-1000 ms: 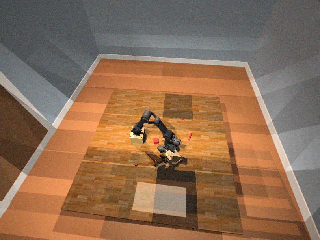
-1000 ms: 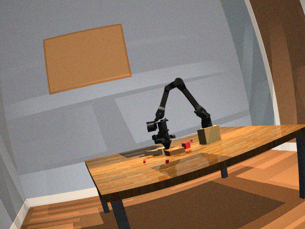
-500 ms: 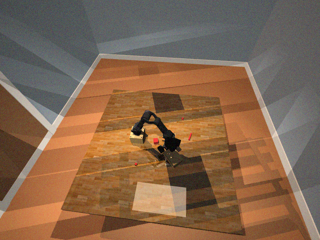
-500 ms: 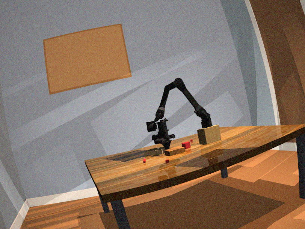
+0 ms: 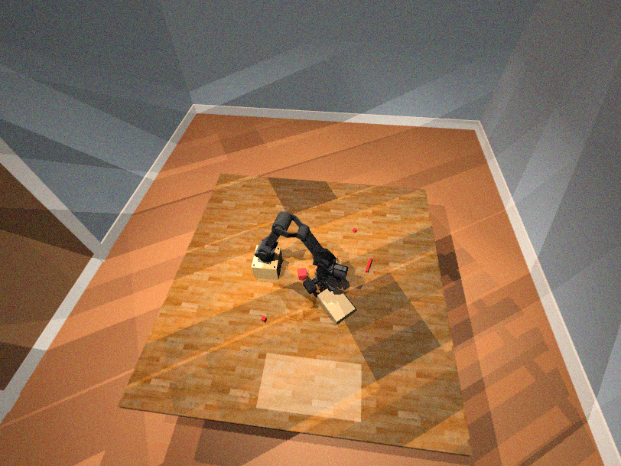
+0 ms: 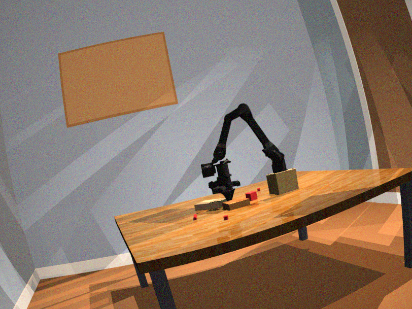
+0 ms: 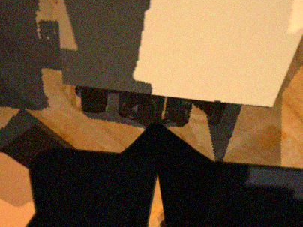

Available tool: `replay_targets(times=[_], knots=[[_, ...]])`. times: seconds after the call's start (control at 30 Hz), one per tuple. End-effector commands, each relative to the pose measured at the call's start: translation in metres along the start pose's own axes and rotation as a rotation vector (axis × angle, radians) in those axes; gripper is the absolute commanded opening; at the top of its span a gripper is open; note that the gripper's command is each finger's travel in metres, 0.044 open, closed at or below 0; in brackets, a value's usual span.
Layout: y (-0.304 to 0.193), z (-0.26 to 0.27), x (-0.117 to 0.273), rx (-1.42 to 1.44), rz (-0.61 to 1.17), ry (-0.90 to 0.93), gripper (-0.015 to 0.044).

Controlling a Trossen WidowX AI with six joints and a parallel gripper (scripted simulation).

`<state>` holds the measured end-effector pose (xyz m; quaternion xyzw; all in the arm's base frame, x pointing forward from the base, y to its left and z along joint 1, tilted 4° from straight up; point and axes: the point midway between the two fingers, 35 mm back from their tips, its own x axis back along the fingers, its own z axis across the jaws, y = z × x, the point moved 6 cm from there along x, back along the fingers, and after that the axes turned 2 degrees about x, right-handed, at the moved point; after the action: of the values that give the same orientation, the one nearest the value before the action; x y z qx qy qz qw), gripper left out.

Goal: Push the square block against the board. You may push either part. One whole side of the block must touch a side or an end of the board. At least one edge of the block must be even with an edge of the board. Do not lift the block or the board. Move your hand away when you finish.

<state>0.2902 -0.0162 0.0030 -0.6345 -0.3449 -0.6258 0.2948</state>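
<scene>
A pale rectangular slab (image 5: 336, 306) (image 6: 209, 204) (image 7: 210, 40), apparently the board, lies flat on the table. A brown block (image 6: 236, 204) (image 7: 13, 188), apparently the square one, lies flat on the side nearer the exterior camera. Its corner shows at the lower left of the wrist view; the arm hides it in the top view. Table shows between the two parts in the wrist view, so they are apart there. My gripper (image 6: 229, 199) (image 7: 155, 129) is shut and empty, with its tips low beside the slab's near edge. Whether they touch it I cannot tell.
A red cube (image 5: 302, 274) (image 6: 251, 196) sits between the arm's base (image 5: 266, 269) (image 6: 283, 181) and the gripper. A red stick (image 5: 369, 265) (image 6: 195, 216) and two tiny red cubes (image 5: 354, 229) (image 5: 263, 319) lie farther out. A light rectangle (image 5: 310, 386) marks the table.
</scene>
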Motion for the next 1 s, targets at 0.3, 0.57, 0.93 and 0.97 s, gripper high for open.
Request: replay_targets(times=[0.3, 0.57, 0.93, 0.97], knots=[[-0.022, 0.000, 0.000, -0.001, -0.003, -0.002, 0.0000], [-0.019, 0.001, 0.055, -0.001, -0.004, -0.001, 0.0000], [0.046, 0.007, 0.065, -0.001, -0.009, 0.000, 0.0000], [0.057, 0.006, 0.066, -0.001, -0.010, 0.000, 0.0000]])
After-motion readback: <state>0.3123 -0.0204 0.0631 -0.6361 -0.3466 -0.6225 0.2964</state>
